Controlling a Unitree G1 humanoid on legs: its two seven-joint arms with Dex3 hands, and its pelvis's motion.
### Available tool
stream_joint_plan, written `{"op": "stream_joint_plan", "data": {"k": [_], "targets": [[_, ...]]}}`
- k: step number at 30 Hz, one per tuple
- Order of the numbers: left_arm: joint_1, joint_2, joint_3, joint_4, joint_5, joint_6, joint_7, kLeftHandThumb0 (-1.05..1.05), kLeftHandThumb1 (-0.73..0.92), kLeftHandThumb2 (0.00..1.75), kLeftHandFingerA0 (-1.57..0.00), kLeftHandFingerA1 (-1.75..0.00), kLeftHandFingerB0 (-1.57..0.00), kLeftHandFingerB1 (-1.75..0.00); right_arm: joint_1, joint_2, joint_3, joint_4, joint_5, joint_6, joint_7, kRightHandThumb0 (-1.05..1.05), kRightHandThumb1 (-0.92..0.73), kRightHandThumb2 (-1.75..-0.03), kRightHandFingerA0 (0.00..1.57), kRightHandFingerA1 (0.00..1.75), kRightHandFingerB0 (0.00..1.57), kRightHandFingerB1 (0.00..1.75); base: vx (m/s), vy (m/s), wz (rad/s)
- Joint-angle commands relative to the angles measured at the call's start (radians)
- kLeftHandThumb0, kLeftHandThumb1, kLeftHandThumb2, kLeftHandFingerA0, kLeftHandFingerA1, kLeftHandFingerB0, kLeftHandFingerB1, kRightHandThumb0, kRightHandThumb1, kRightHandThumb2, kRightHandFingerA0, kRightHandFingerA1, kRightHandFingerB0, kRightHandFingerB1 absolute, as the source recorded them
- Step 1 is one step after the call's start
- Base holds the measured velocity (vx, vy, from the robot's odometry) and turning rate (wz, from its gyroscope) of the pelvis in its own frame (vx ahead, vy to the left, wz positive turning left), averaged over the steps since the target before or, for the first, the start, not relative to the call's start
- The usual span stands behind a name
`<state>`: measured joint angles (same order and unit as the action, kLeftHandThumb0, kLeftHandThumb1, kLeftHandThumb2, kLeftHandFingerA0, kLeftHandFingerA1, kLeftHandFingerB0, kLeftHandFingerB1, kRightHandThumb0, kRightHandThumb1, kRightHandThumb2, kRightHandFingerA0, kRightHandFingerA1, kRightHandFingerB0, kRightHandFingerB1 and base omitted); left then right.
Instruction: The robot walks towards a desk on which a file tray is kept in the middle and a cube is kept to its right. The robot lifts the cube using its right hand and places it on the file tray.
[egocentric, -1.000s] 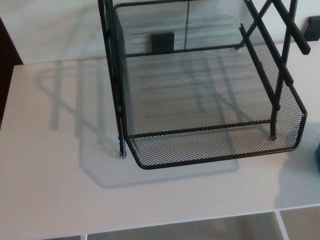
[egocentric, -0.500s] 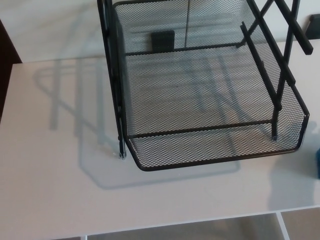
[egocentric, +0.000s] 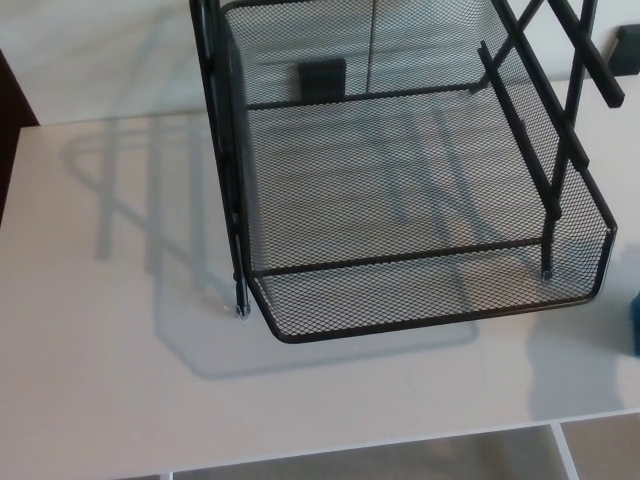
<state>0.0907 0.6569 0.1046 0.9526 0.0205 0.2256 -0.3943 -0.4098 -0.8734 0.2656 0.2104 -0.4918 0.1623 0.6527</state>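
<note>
Shift since earlier: the whole head view has slid a little, with tray and bench edge drifting together, so the camera moved; nothing on the bench changed place.
Head view, hands: neither the left nor the right hand shows, so I cannot tell whether their fingers are spread or closed.
Head view, cube: only a blue sliver of the cube (egocentric: 637, 322) shows at the picture's right edge. It rests on the bench (egocentric: 120, 380), near the tray's front right corner but apart from it. That is the side the right hand would come in from, which suits the task's choice of hand.
Head view, file tray: the black mesh file tray (egocentric: 430, 318) stands mid-bench with its low front lip toward the robot, probably easy for a hand to reach over.
Head view, contents: nothing lies on the tray's mesh floor. A small black block (egocentric: 322, 78) seen through the mesh seems to stand behind the tray, not in it.
Stage: by my judgement the approach is nearly done and the cube is not yet lifted.
</note>
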Motion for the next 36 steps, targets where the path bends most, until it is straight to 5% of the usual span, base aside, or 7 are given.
{"op": "stream_joint_plan", "data": {"k": [1,9,24,25,32,34,36], "targets": [[-0.001,0.017,0.007,0.010,0.002,0.041,0.005,-0.53,0.71,0.95,-0.46,-0.85,-0.46,-0.76,0.037,-0.035,-0.034,-0.053,0.026,-0.029,0.040,-0.23,-0.53,-1.00,0.11,0.54,0.07,0.47,0.00,0.000,0.00],[-0.004,0.015,0.021,-0.009,-0.010,0.064,-0.003,-0.54,0.66,0.96,-0.45,-0.87,-0.51,-0.83,0.103,-0.032,-0.018,-0.085,-0.022,0.014,0.067,-0.30,-0.66,-0.60,0.24,0.53,0.12,0.27,0.00,0.000,0.00],[-0.029,0.012,0.009,0.022,0.006,0.048,0.003,-0.54,0.62,1.14,-0.38,-0.73,-0.42,-0.72,0.136,-0.055,0.023,-0.114,-0.046,0.052,0.144,-0.53,-0.49,-0.75,0.05,0.53,0.05,0.23,0.00,0.000,0.00],[-0.031,0.012,0.016,0.023,-0.001,0.056,0.000,-0.55,0.70,0.94,-0.72,-1.31,-0.66,-1.11,0.150,-0.026,0.013,-0.140,-0.044,0.144,0.158,-0.32,-0.42,-0.94,0.03,0.53,0.00,0.50,0.00,0.000,0.00],[-0.018,0.010,0.021,0.014,-0.005,0.045,-0.003,-0.52,0.61,1.18,-0.57,-0.84,-0.55,-0.79,0.226,-0.027,0.067,-0.188,-0.148,0.103,0.080,-0.44,-0.56,-0.57,0.05,0.43,0.00,0.24,0.00,0.000,0.00],[-0.014,0.010,0.022,0.016,-0.005,0.035,-0.004,-0.55,0.71,0.96,-0.54,-1.00,-0.56,-0.89,0.274,0.012,0.090,-0.125,-0.207,0.047,-0.092,-0.30,-0.51,-0.99,0.05,0.53,0.00,0.51,0.00,0.000,0.00],[-0.016,0.011,0.023,0.019,-0.006,0.034,-0.004,-0.53,0.63,1.18,-0.63,-0.88,-0.57,-0.81,0.266,0.029,0.117,-0.081,-0.240,0.026,-0.147,-0.42,-0.58,-0.61,0.15,0.54,0.04,0.17,0.00,0.000,0.00]]}}
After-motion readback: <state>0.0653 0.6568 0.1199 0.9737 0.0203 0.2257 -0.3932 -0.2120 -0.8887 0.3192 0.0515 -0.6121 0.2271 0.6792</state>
